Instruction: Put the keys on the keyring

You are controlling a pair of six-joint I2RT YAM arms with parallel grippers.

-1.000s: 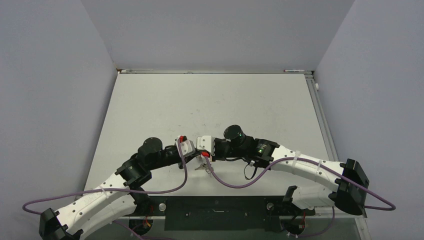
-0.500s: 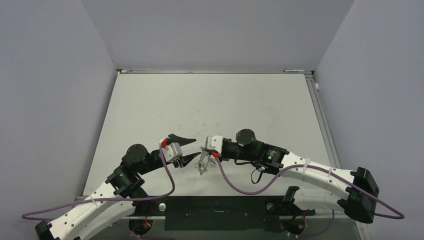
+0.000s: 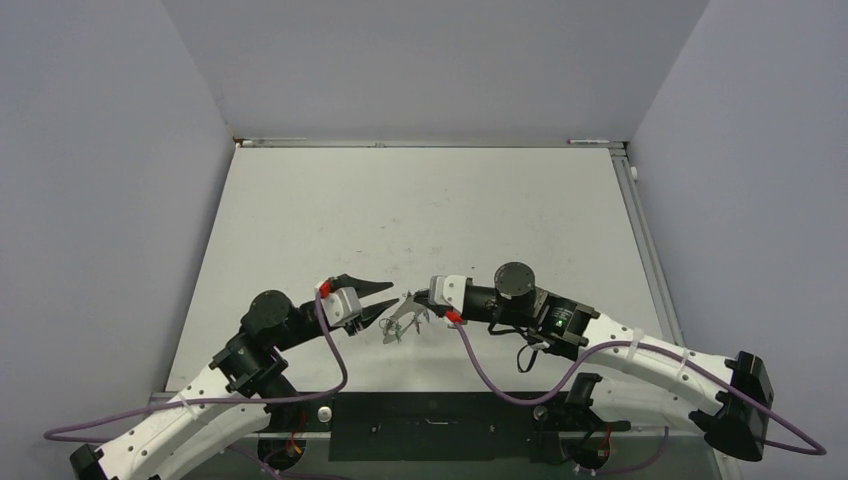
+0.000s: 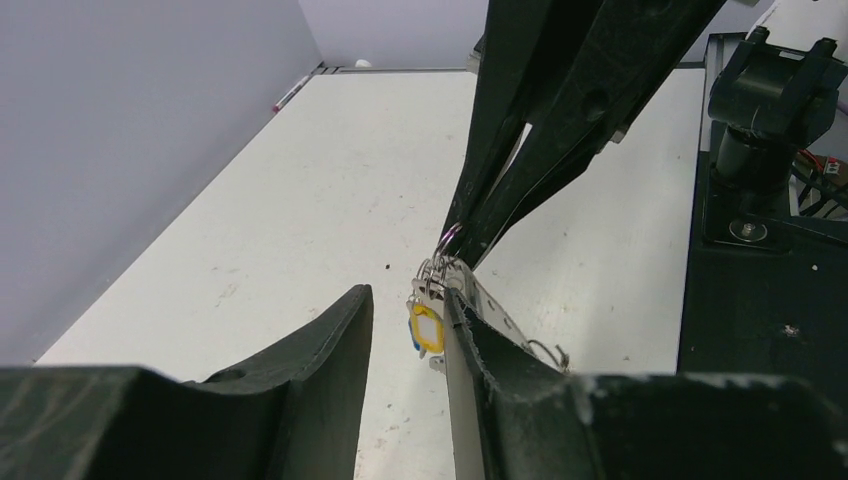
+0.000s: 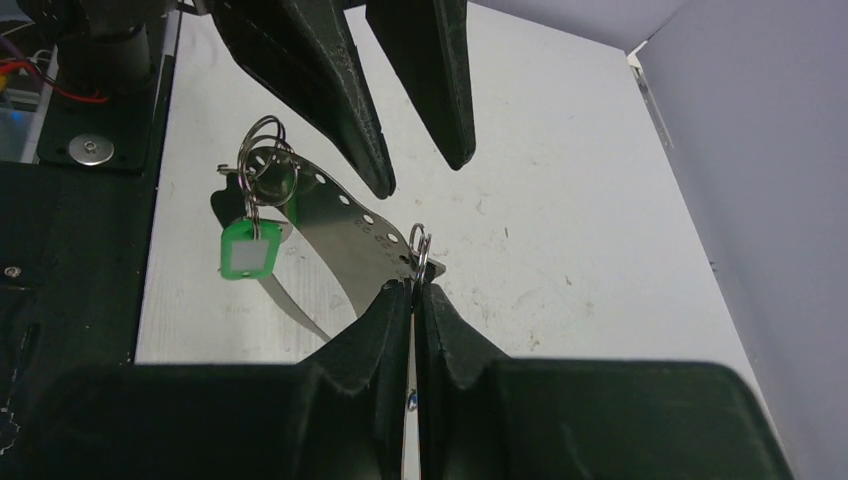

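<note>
My right gripper (image 3: 424, 303) is shut on a small split ring at the end of the keyring (image 5: 350, 215). The keyring shows here as a curved grey metal band with small holes, held above the table. A green-headed key (image 5: 247, 252) hangs from small rings at its far end. In the left wrist view a yellow-headed key (image 4: 427, 328) hangs by my right gripper's fingertips, with a blue one (image 4: 412, 338) just behind it. My left gripper (image 3: 388, 302) is open and holds nothing. Its fingers are clear of the hanging keys (image 3: 400, 322), which lie close to its right finger (image 4: 480, 340). The black key is not visible.
The black mounting plate (image 3: 430, 410) runs along the table's near edge, just in front of the grippers. Purple cables (image 3: 480, 365) loop beneath both arms. Grey walls close in the table on three sides.
The two grippers were pressed together a second ago. My left gripper has drawn back to the left and opened. My right gripper has moved right, carrying the keyring and keys.
</note>
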